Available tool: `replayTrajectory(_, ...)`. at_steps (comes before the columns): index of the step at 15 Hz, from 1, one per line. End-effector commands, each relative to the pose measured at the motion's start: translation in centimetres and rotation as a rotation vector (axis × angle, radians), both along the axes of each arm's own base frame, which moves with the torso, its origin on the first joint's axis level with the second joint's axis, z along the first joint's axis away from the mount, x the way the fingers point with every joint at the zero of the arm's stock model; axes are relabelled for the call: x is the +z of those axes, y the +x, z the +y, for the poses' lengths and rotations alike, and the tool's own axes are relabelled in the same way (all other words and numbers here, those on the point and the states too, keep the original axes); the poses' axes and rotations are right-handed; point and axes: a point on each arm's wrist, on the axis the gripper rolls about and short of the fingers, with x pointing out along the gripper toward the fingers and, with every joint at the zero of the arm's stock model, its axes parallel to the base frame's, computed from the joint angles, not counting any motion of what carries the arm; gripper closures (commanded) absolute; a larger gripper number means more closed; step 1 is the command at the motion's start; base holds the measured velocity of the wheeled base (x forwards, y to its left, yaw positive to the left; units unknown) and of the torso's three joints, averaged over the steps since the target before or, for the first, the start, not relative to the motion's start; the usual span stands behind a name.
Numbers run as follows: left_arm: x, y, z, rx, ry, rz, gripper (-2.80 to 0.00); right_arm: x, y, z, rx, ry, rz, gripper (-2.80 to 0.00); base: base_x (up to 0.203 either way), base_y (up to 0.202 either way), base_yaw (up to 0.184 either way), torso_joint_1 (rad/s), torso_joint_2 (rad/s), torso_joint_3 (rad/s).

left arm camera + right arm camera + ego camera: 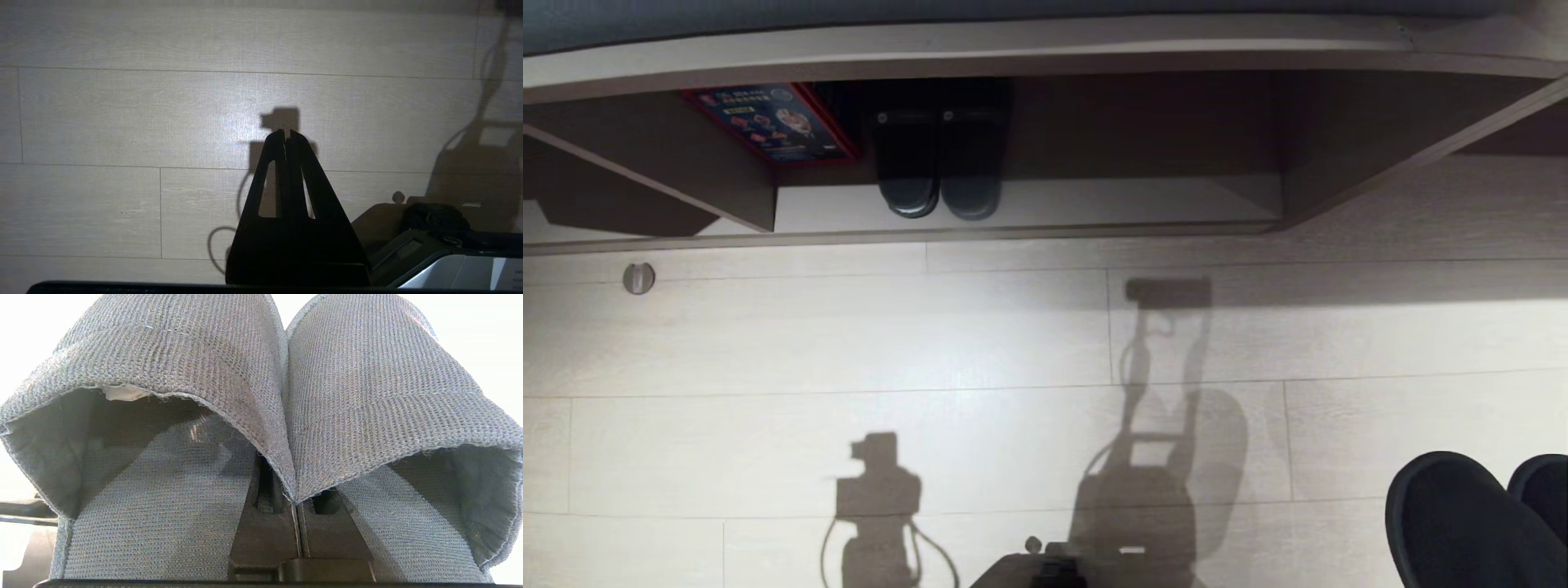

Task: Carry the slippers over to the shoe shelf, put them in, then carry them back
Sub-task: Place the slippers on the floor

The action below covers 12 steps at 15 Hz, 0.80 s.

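The two grey ribbed fabric slippers [229, 375] fill the right wrist view, side by side with toes pointing away. My right gripper [294, 500] is shut on the inner edges of their two bands, pinched together between its jaws. In the head view only the slippers' rounded toes [1462, 523] show, at the bottom right above the floor. The shoe shelf [1111, 204] runs across the top of the head view, open towards me, well ahead of the slippers. My left gripper [287, 132] hangs shut and empty over the pale floor.
Inside the shelf stand a black shiny pair of sandals [939, 163] and, to their left, a blue and red box [772, 122] beside an upright divider [743, 192]. A small round metal fitting [638, 278] sits on the floor. My base [1045, 572] shows at the bottom.
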Motion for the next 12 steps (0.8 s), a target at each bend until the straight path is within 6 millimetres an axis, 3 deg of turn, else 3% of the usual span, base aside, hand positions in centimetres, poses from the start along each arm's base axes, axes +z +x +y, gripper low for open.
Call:
replayTrajectory(1,0.01,0.01,0.0,0.001,-0.001,0.0,0.0,0.0,0.03,0.0,0.002,-0.001,0.004,0.0,0.0,0.0,0.0,0.007,0.0,0.207)
replayTrajectory(12,0.01,0.01,0.0,0.001,-0.001,0.0,0.0,-0.01,0.02,0.0,0.0,0.005,0.003,0.0,0.0,0.0,0.0,0.002,0.0,0.2)
